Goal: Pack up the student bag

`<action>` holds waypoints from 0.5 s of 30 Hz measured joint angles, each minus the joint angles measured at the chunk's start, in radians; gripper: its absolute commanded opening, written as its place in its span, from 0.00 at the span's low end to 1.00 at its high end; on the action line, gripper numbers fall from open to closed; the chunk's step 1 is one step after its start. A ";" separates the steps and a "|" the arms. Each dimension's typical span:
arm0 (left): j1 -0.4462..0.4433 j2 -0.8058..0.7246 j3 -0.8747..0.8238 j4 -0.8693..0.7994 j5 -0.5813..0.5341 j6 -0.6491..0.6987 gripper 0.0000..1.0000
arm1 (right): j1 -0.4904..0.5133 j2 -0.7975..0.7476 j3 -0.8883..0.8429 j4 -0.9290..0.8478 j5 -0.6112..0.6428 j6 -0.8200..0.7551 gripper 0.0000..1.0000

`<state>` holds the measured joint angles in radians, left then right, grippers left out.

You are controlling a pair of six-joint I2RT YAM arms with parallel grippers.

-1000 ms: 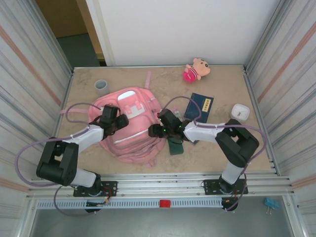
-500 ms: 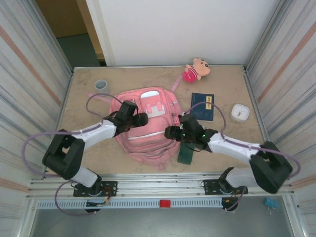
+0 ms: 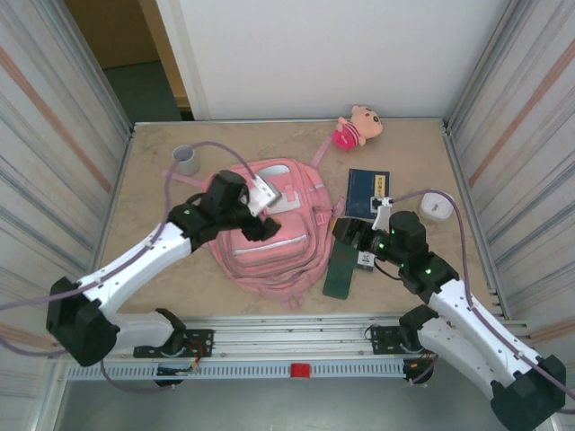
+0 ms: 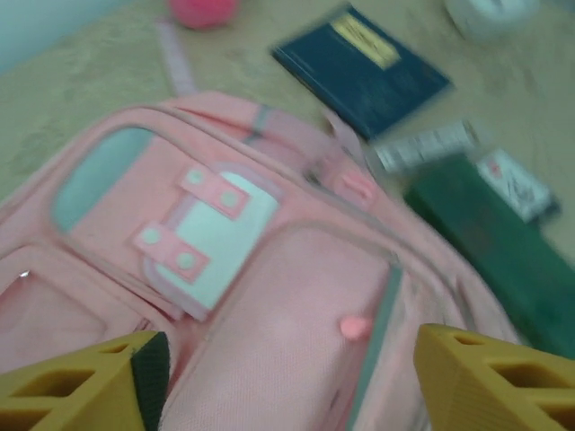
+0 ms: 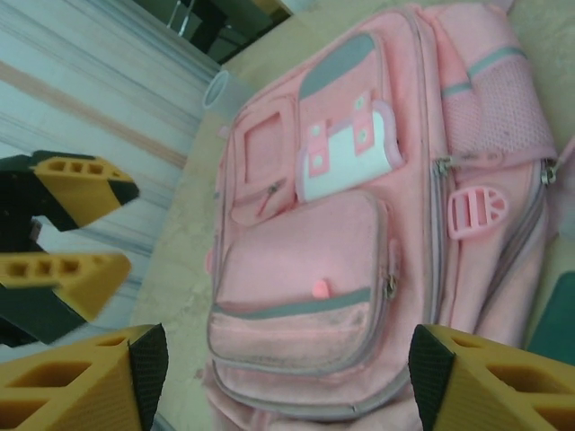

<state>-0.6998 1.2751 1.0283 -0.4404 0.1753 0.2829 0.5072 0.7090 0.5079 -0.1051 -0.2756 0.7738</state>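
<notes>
Large soft pink fabric backpack [image 3: 269, 235] lying flat. Above it the left gripper [image 4: 287, 355], jaws apart; beside it the right gripper [image 5: 283, 355], jaws likewise apart.

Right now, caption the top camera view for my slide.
Open left claw above the pink backpack, open right claw just beside it.

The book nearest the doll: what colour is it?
The book is dark blue with a yellow label; left wrist view.

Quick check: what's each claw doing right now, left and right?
Left claw: open, holding nothing.
Right claw: open, holding nothing.
</notes>
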 measured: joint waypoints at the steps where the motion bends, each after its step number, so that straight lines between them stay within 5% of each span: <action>1: -0.040 0.042 0.000 -0.024 -0.009 0.056 0.76 | -0.005 -0.006 -0.008 -0.006 -0.011 0.000 0.73; 6: -0.176 0.247 0.000 -0.060 -0.121 0.231 0.78 | -0.012 -0.023 -0.032 -0.021 -0.048 0.000 0.73; 15: -0.185 0.339 0.001 0.024 -0.239 0.328 0.78 | -0.017 -0.057 -0.069 -0.037 -0.063 0.000 0.73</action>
<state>-0.8852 1.6142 1.0294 -0.4160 -0.0635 0.6113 0.4900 0.6521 0.4393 -0.1425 -0.3389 0.7738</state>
